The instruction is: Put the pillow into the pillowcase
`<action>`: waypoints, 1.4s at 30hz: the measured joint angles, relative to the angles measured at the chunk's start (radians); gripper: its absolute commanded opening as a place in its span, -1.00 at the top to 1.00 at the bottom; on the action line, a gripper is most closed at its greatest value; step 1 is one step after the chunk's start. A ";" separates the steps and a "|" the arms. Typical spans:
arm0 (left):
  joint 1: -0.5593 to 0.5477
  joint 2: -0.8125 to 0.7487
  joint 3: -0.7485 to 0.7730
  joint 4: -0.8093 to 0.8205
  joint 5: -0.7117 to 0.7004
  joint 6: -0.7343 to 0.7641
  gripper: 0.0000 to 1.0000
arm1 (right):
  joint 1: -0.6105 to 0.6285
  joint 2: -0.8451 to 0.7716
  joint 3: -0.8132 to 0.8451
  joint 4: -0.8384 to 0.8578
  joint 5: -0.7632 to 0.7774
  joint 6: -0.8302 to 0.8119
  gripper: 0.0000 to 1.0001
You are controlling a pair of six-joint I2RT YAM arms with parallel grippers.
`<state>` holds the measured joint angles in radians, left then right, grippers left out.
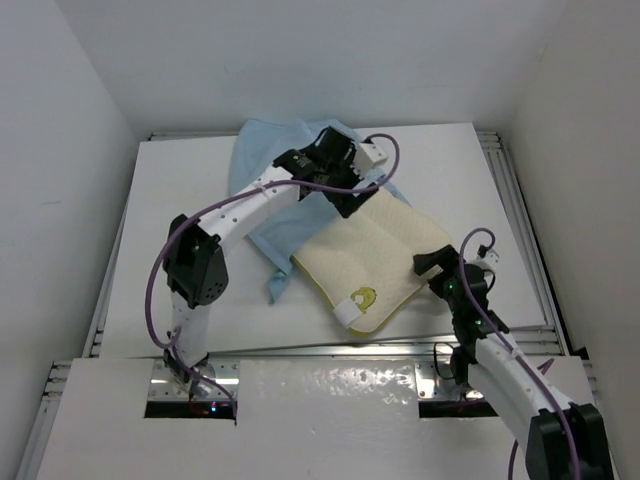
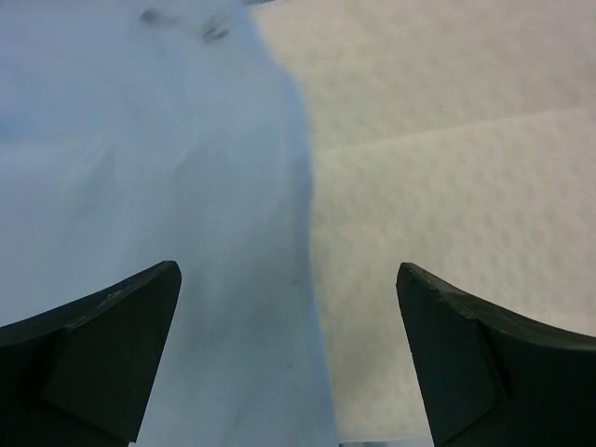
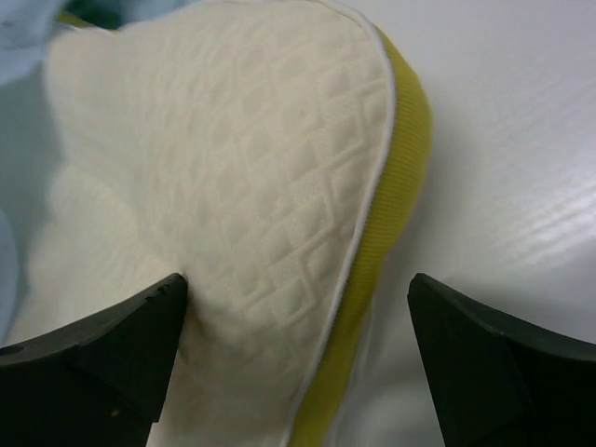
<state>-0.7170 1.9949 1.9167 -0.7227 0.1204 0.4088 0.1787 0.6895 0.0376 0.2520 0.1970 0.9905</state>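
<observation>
The cream pillow lies aslant on the table, its yellow-green logo and white tag at the near corner. The light blue pillowcase is bunched behind and left of it, with a flap under the pillow's left edge. My left gripper hovers open over the far corner, where the pillowcase borders the pillow; nothing sits between its fingers. My right gripper stands open astride the pillow's right corner. One finger touches the quilted top, while the other stays clear of the yellow band.
The white table ends in metal rails left and right, with white walls close around. A purple cable loops off the left arm. A white raised board spans the near edge by the arm bases.
</observation>
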 measured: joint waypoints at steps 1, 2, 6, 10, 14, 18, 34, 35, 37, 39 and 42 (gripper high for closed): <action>0.013 -0.005 -0.010 0.000 -0.025 -0.021 -0.99 | 0.000 0.004 0.009 -0.037 0.010 0.003 -0.98; 0.025 -0.022 -0.045 0.016 -0.074 -0.067 -1.00 | 0.000 0.011 0.027 -0.093 0.017 0.009 -0.98; 0.033 -0.207 -0.323 0.030 -0.241 -0.262 -0.97 | 0.000 -0.003 0.160 -0.333 0.032 0.032 -0.98; 0.034 -0.496 -0.637 -0.007 -0.343 -0.403 -0.65 | 0.001 -0.089 0.214 -0.483 -0.025 0.078 -0.98; 0.044 -0.610 -0.861 0.005 -0.369 -0.459 -0.47 | 0.002 -0.130 0.186 -0.559 -0.106 0.154 -0.98; 0.052 -0.560 -0.969 0.018 -0.357 -0.492 -0.70 | 0.003 -0.107 0.141 -0.557 -0.165 0.218 -0.98; 0.137 -0.332 -1.022 0.304 -0.259 -0.549 1.00 | 0.094 0.215 0.014 0.032 -0.316 0.410 -0.02; 0.138 -0.335 -1.023 0.307 -0.238 -0.544 1.00 | 0.101 0.237 0.014 0.063 -0.318 0.411 0.21; 0.141 -0.337 -1.023 0.311 -0.189 -0.532 1.00 | 0.115 0.283 0.012 0.129 -0.321 0.429 0.99; 0.143 -0.342 -1.019 0.307 -0.130 -0.513 1.00 | 0.126 0.341 0.009 0.208 -0.322 0.451 1.00; 0.144 -0.348 -0.987 0.282 -0.036 -0.471 1.00 | 0.131 0.415 0.003 0.332 -0.313 0.491 1.00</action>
<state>-0.5732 1.6474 0.9295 -0.4412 0.0845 -0.0620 0.3099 1.1042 0.0402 0.5838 -0.1158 1.4815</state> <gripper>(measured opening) 0.009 0.048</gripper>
